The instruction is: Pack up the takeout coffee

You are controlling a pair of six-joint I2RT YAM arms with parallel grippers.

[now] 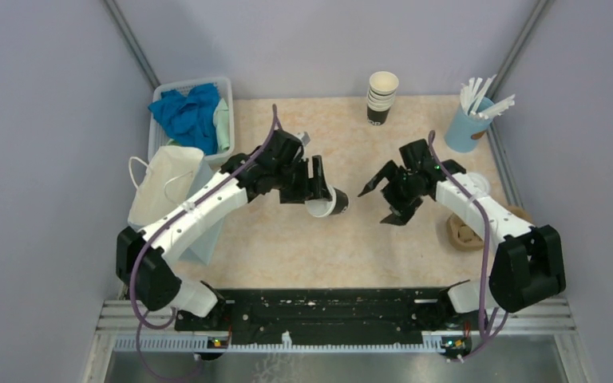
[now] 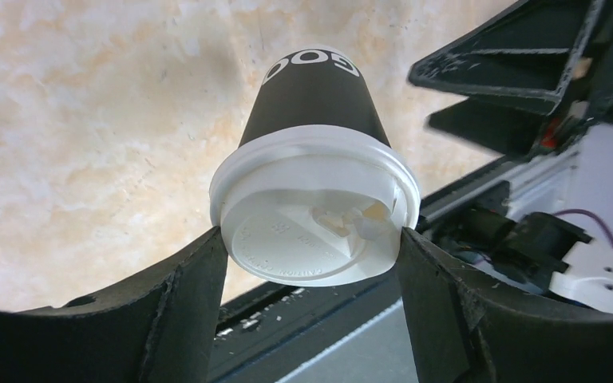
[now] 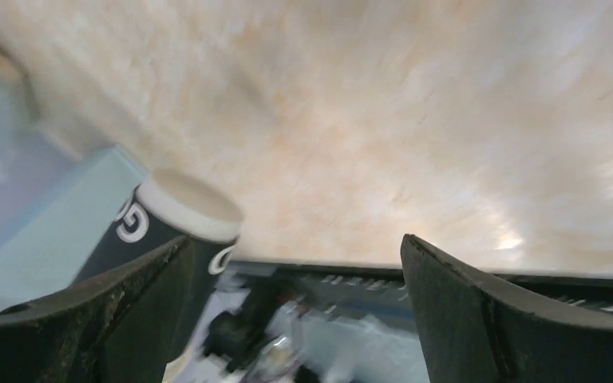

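Clamping the takeout coffee (image 2: 311, 191) at its lid, your left gripper (image 2: 311, 239) holds it tipped; paper bag (image 1: 164, 183) stands by the left edge.

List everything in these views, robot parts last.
takeout coffee: one, dark brown with white lid, table centre, tilted, gripped at the lid rim
cup stack: one, dark with cream rims, far edge
holder: one, light blue, white sticks inside, far right corner
basket: one, white, far left corner
cloth: one bundle, blue, in the basket
paper bag: one, white inside, pale blue outside, left edge
brown object: one, right edge, kind unclear
table: one, beige marbled
left gripper: black, closed on the coffee
right gripper: black, open, empty, right of the coffee
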